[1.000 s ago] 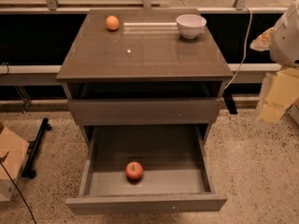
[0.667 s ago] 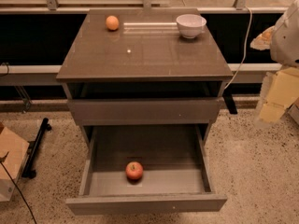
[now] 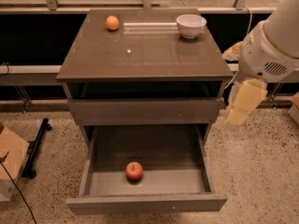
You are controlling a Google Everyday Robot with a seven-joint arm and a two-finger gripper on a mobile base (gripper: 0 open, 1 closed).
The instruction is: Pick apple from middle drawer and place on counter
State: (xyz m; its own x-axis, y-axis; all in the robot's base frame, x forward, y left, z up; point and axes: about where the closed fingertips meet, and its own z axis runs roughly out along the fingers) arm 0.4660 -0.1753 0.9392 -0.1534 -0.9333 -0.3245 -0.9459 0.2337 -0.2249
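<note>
Small round red apple (image 3: pixel 134 170) lies on the floor of the open grey-brown middle drawer (image 3: pixel 145 203), lower centre. Cream claw (image 3: pixel 238 117) hangs at mid right, beside the glossy brown-grey bench (image 3: pixel 145 55), well apart from the apple. It is released, not clenched.
</note>
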